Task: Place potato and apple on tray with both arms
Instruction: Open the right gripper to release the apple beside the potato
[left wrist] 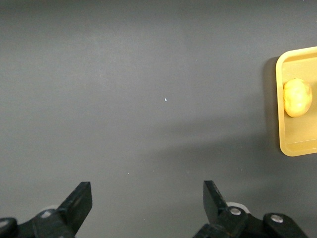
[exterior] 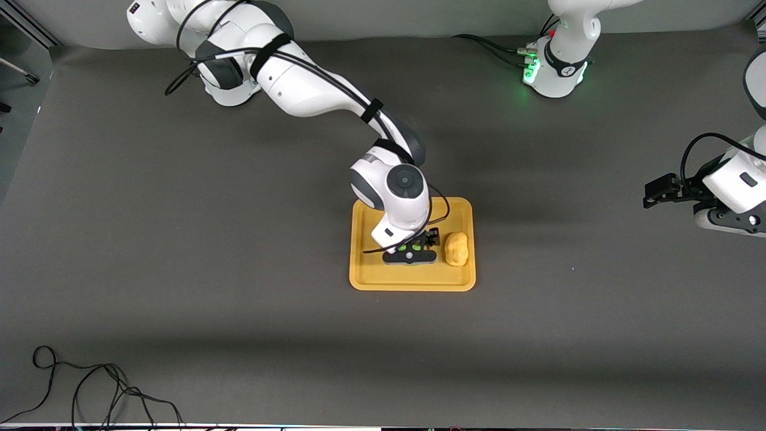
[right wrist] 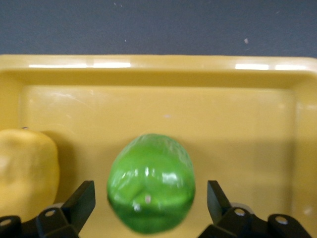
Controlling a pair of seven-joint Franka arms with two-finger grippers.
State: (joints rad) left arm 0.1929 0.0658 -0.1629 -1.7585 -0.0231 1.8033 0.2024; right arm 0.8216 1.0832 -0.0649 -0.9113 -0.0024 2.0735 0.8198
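Note:
The orange-yellow tray point(exterior: 413, 281) lies at the table's middle. The yellow potato point(exterior: 456, 248) lies on it, toward the left arm's end. The green apple point(exterior: 410, 246) is on the tray beside the potato, mostly hidden under my right gripper point(exterior: 412, 252). In the right wrist view the apple point(right wrist: 151, 191) is between the open fingers point(right wrist: 81, 201) with a gap on each side, the potato point(right wrist: 25, 173) is beside it, and the tray's rim point(right wrist: 163, 69) shows. My left gripper point(exterior: 657, 194) waits, open and empty point(left wrist: 147, 191), over bare table toward the left arm's end. Its view shows the potato point(left wrist: 297, 97) on the tray point(left wrist: 297, 146).
A black cable point(exterior: 90, 389) lies looped on the table at the edge nearest the front camera, toward the right arm's end. The left arm's base point(exterior: 553, 66) glows green at the table's back edge. The grey table mat surrounds the tray.

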